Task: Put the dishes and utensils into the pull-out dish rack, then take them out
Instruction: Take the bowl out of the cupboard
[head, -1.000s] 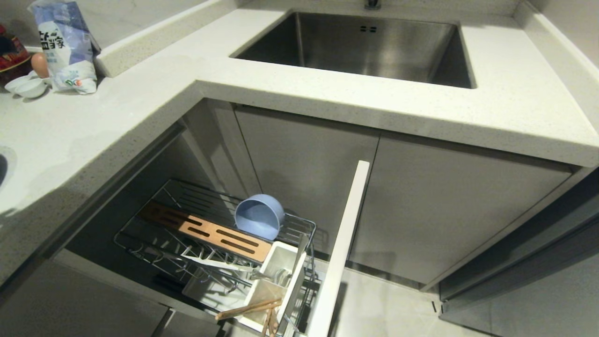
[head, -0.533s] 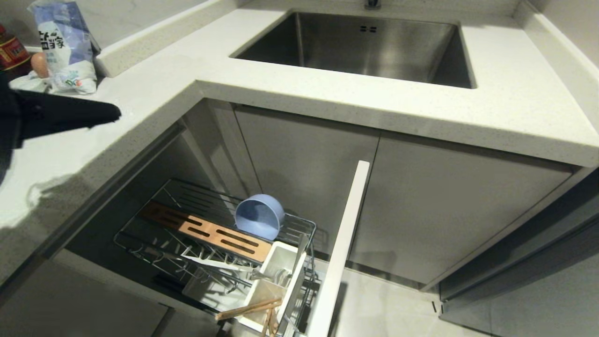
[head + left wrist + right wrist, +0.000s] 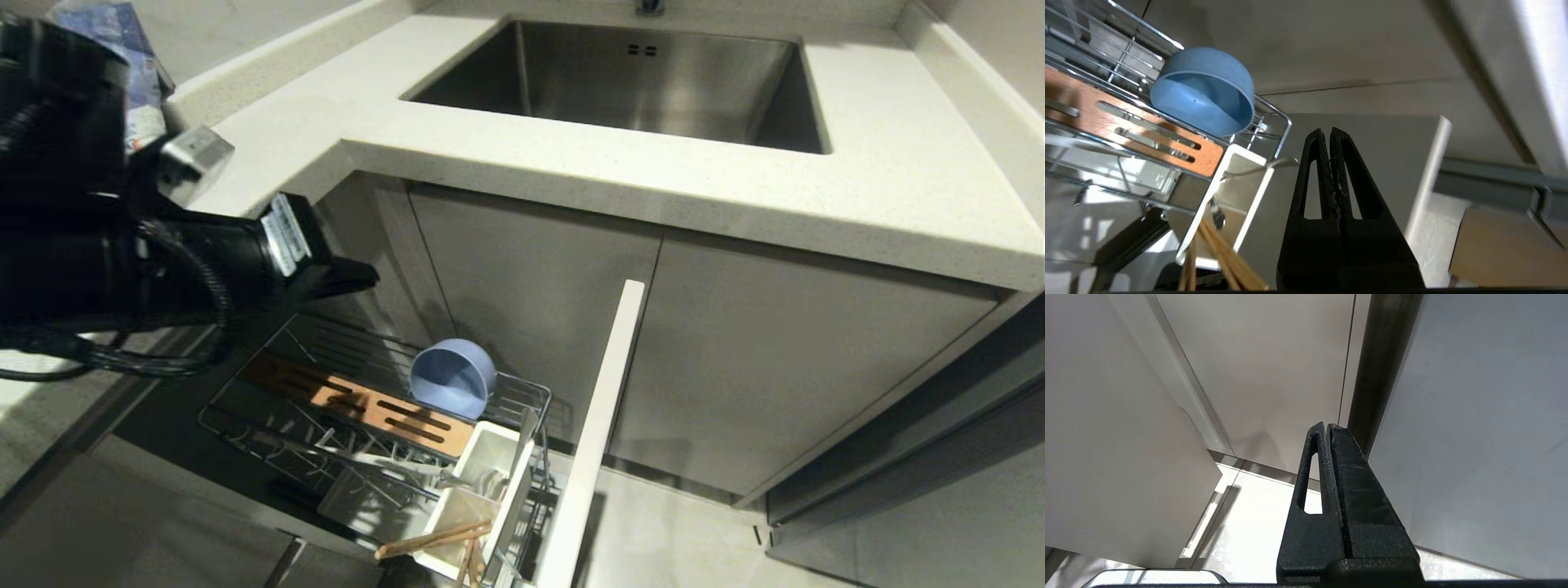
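The pull-out dish rack (image 3: 522,382) stands drawn out below the counter, its white panel front (image 3: 600,408) on the right. The pale-blue bowl (image 3: 453,380) (image 3: 1204,98) lies tilted on its side at the far wire rim, beside the slotted wooden strip (image 3: 359,404). A thin pale edge among the prongs looks like the plate (image 3: 392,465). The chopsticks (image 3: 433,539) (image 3: 1224,261) and the spoon (image 3: 1257,166) stick out of the white caddy (image 3: 482,482). My left gripper (image 3: 367,278) (image 3: 1329,132) hovers above the rack's far left corner, shut and empty. My right gripper (image 3: 1327,426) is parked, shut and empty.
The countertop (image 3: 571,180) with the steel sink (image 3: 653,82) overhangs the rack's back. Grey cabinet doors (image 3: 784,367) close off the right side. My left arm hides most of a blue-and-white bag (image 3: 122,33) at the back left. Pale floor (image 3: 669,539) lies past the panel front.
My left arm has swung in from the left edge, crossed the counter and come down over the rack's far left corner. The things in the rack have not moved.
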